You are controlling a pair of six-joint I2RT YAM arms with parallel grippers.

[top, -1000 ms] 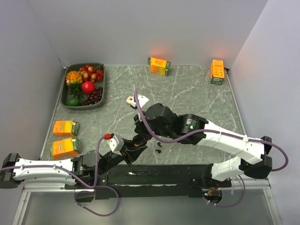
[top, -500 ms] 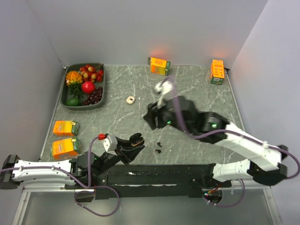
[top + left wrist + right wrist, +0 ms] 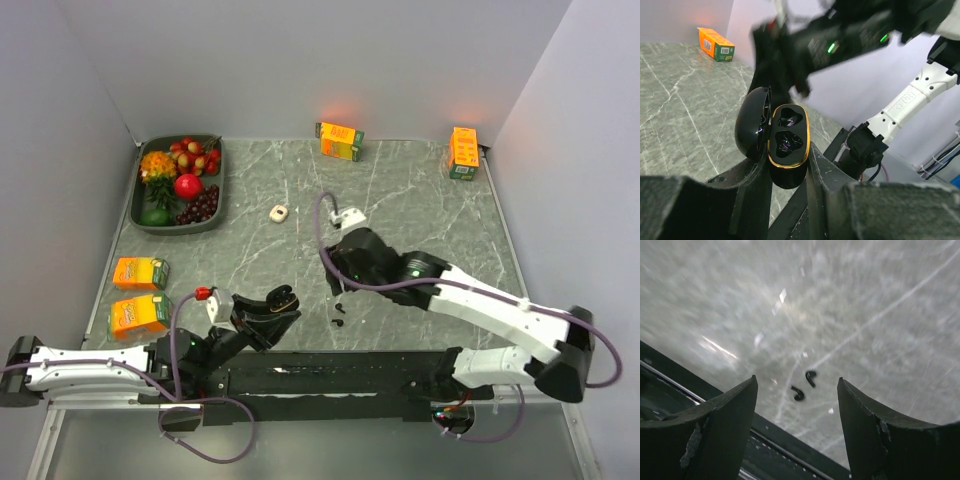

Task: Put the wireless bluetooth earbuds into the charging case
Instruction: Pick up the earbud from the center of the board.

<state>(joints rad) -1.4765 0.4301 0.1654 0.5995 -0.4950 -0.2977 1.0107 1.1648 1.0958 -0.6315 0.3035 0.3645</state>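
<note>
1. The left gripper is closed on the charging case, pinching its lower half between both fingers, above the table's front edge, left of centre.
2. The case is black with a gold rim. Its lid is swung open to one side, and the two glossy wells are in view.
3. Two black earbuds lie on the table close to the front edge, just beside each other and not touching.
4. The right gripper hangs over the earbuds with its jaws spread wide, holding nothing. In the right wrist view both earbuds lie in the gap between the fingers.
5. A small whitish piece lies well apart, toward the back edge.
6. A fruit tray sits in the back left corner.
7. Two orange cartons lie along the left edge.
</note>
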